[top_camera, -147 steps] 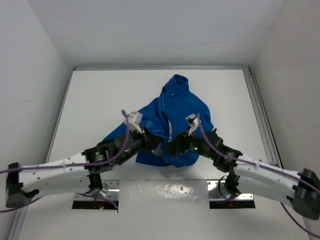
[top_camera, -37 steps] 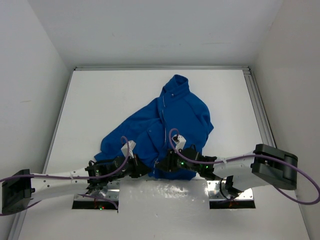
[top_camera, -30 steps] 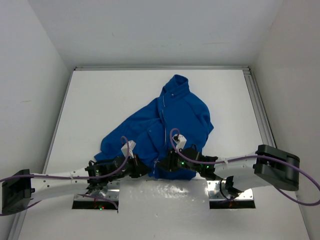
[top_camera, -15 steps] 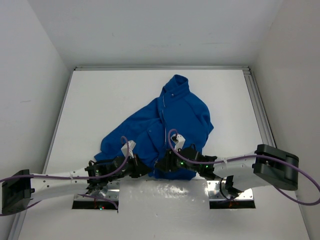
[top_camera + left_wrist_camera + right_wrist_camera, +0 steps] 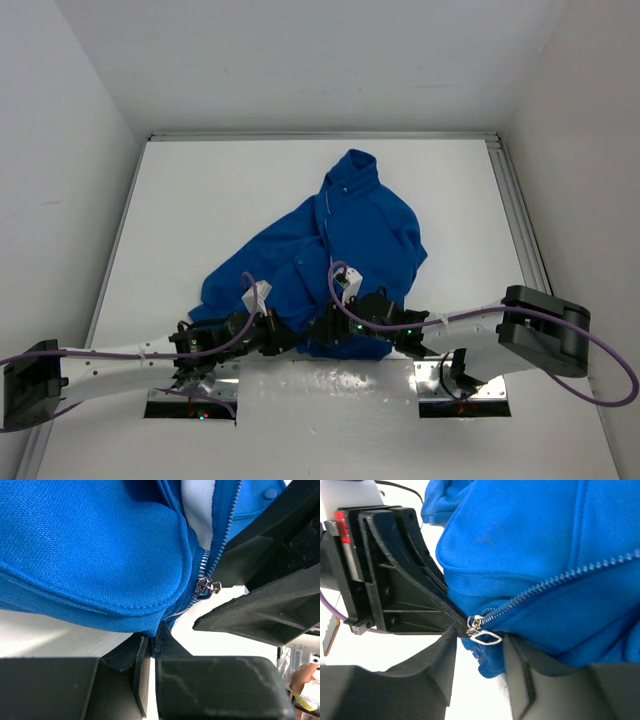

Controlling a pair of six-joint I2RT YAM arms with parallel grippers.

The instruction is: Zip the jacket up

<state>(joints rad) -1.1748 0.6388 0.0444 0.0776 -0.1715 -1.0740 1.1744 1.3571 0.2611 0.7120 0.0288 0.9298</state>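
Note:
The royal-blue jacket (image 5: 345, 235) lies crumpled on the white table, collar toward the far side and hem at the near edge. My left gripper (image 5: 291, 338) is shut on the bottom hem (image 5: 150, 628) just below the zipper's lower end. The silver slider (image 5: 202, 585) sits at the bottom of the zipper teeth, its pull (image 5: 487, 638) dangling. My right gripper (image 5: 479, 656) is open and faces the left one. The pull hangs in the gap between its fingers, close to the right finger (image 5: 520, 680), with neither finger clamping it.
Both arms lie low along the table's near edge, their fingertips almost meeting at the hem (image 5: 305, 338). Metal base plates (image 5: 455, 385) sit just behind them. Bare white table (image 5: 190, 200) surrounds the jacket, and enclosure walls (image 5: 80, 120) close in on three sides.
My right gripper has narrowed and edged slightly left toward the slider, so the pull now sits between its fingers. The left gripper has kept its hold on the hem while moving lower.

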